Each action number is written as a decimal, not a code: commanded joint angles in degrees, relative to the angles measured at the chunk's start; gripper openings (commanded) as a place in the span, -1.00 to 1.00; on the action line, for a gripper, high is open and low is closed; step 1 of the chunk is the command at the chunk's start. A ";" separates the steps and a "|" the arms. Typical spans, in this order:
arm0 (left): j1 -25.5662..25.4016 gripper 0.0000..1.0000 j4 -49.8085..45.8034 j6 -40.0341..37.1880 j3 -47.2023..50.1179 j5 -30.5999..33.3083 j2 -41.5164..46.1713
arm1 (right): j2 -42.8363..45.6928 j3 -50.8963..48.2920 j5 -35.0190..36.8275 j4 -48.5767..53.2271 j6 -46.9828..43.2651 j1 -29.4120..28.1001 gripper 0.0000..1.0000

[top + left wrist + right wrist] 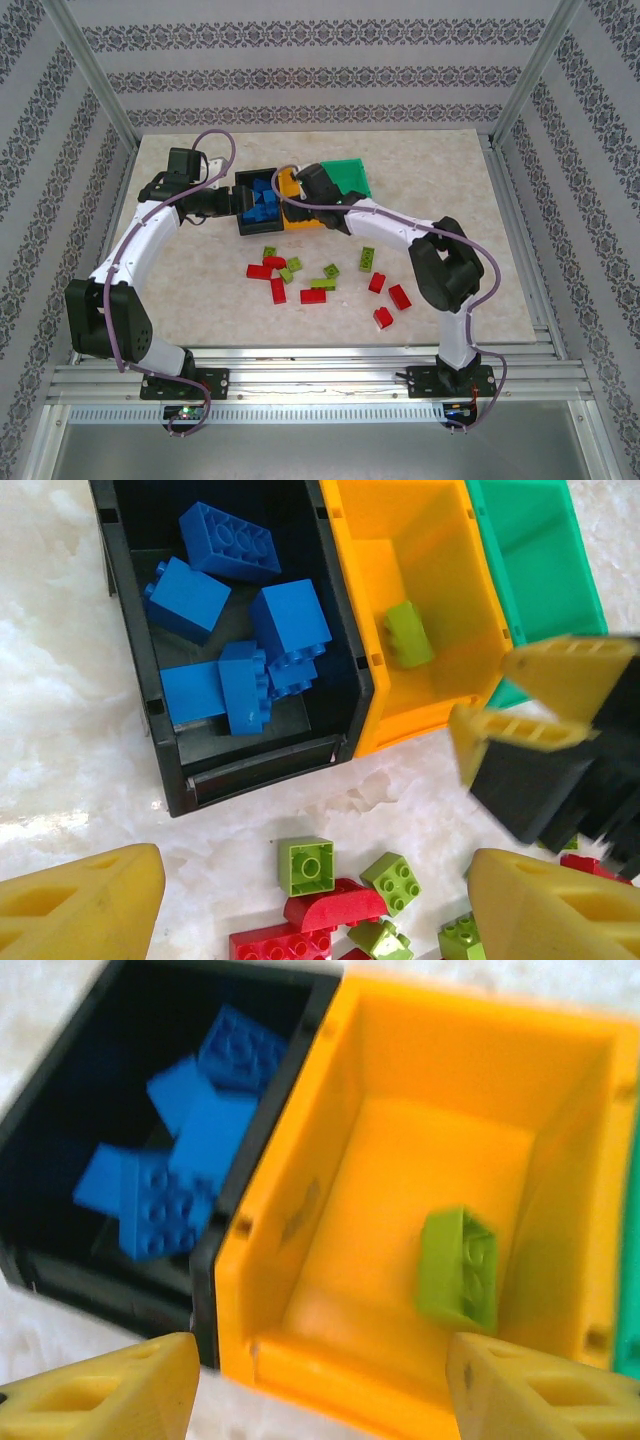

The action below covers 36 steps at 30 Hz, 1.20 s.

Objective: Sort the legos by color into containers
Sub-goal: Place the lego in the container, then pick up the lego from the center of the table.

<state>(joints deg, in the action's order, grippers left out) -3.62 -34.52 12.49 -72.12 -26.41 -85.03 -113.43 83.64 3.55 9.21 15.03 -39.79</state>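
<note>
Lime against orange marked the step in hand: one lime green brick [460, 1270] lay tilted on the floor of the orange-yellow bin [400, 1060], right of centre in the right wrist view and free of any finger. The right gripper [320, 1360] hung above that bin's near wall with its jaws spread and nothing between them. I judged this drop to be done. The left gripper [315, 880] was likewise released and empty, its fingers wide at the lower corners of its own view.

Three bins stood side by side at upper centre of the top view. The black bin [250, 770] on the left held a heap of blue bricks [290, 620], several leaning on one another. The orange-yellow one in the middle held the single lime brick. The green bin [540, 550] on the right looked empty in the part that showed.

Red and lime legos [320, 280] lay scattered on the table [200, 300] at lower centre of the top view, some touching, and no blue ones showed among them. The next move probably called for the right gripper to rise clear of the bin wall, travel to that scatter and close on one brick standing apart from its neighbours. Reds seemed bound for the green bin. Both grippers crowded the bins, so a clash was the risk.
</note>
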 commanded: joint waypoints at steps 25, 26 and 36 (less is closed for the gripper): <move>0.98 0.60 1.68 1.34 -0.13 -3.18 -2.59 | 27.22 -37.22 -3.42 5.10 9.85 11.59 0.41; 0.98 0.60 1.72 1.31 -0.07 -3.08 -2.52 | 26.69 -37.14 -3.55 5.46 9.80 11.84 0.41; 0.98 0.60 1.65 1.26 -0.04 -2.94 -2.69 | 21.85 -36.79 -4.29 5.50 9.65 11.36 0.36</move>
<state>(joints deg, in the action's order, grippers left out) -3.62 -33.98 13.54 -72.12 -28.53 -87.50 -90.85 46.85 -0.95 13.82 24.12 -28.27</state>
